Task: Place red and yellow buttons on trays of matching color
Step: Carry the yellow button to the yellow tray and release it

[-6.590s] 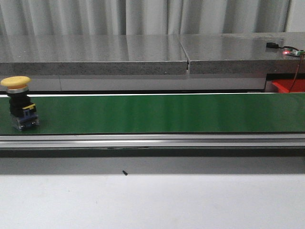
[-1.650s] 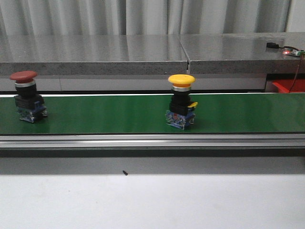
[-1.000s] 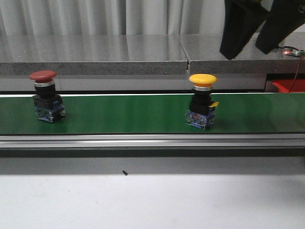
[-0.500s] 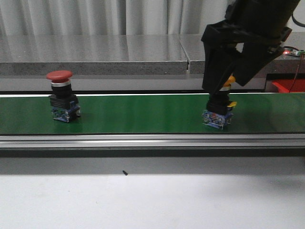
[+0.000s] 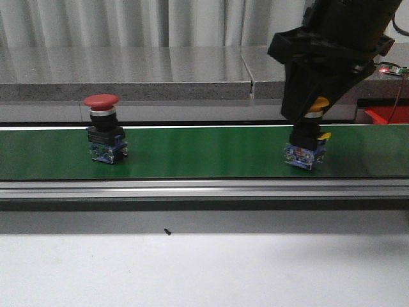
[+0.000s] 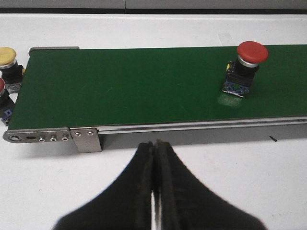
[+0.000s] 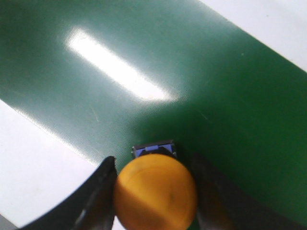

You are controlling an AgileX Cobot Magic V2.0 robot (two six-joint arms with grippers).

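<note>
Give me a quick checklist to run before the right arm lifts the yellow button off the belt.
1. Right pincer straddles the yellow button: ok, a finger sits on each side of the cap in the right wrist view.
2. Fingers closed firmly on the cap: ok, they have stopped against its sides.
3. Yellow button upright on the belt: ok.
4. Red button clear of the lift path: ok, it stands far to the left on the belt.
5. Left pincer out of the way: ok, shut and off the belt.
6. Yellow tray ready: cannot tell, none in view.
</note>
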